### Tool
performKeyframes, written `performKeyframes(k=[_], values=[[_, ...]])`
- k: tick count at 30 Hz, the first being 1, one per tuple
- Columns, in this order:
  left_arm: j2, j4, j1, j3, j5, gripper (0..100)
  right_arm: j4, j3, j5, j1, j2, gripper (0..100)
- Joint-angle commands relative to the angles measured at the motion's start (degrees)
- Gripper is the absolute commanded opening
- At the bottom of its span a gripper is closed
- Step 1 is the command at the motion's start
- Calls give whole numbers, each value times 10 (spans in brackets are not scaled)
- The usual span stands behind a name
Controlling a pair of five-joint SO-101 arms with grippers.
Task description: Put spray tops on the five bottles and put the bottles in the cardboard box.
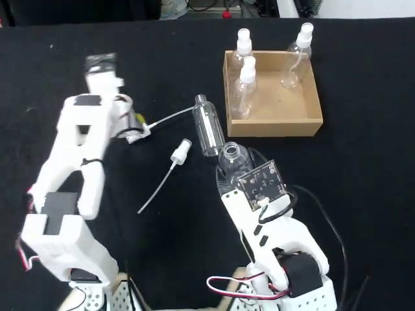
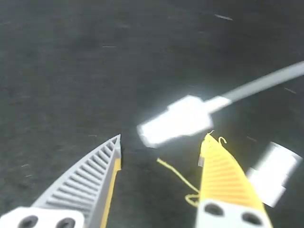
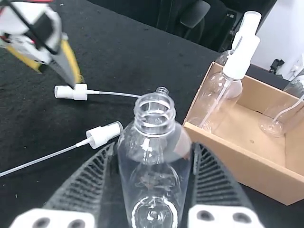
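Observation:
My right gripper (image 3: 154, 149) is shut on an upright clear bottle (image 3: 153, 142) with an uncapped neck, in front of the cardboard box (image 1: 275, 123). A second capless bottle (image 1: 209, 126) lies on its side just left of the box. My left gripper (image 2: 161, 142) is open, its yellow and grey fingertips on either side of a white spray top (image 2: 176, 119) whose tube points toward the lying bottle. Another spray top (image 1: 181, 151) with a long tube lies loose on the cloth. Three capped bottles (image 1: 245, 81) stand in the box.
The table is covered by a black cloth (image 1: 363, 168). The box stands at the back right, its front wall (image 3: 247, 166) close beyond the held bottle. Cables (image 1: 324, 214) trail from the right arm's base. Open cloth lies to the far left and right.

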Motion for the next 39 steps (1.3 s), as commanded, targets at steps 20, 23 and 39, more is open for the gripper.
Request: performKeyframes(k=[20,23,39], values=[[88,-43,-2,-71,40,257,-11,-4,4,-7,-55,127],[91,-43,-29,-72,38,257,-11,-4,4,-7,-55,127],[94,-65,-176,-122,-127,257,-11,-4,4,-7,-55,127]])
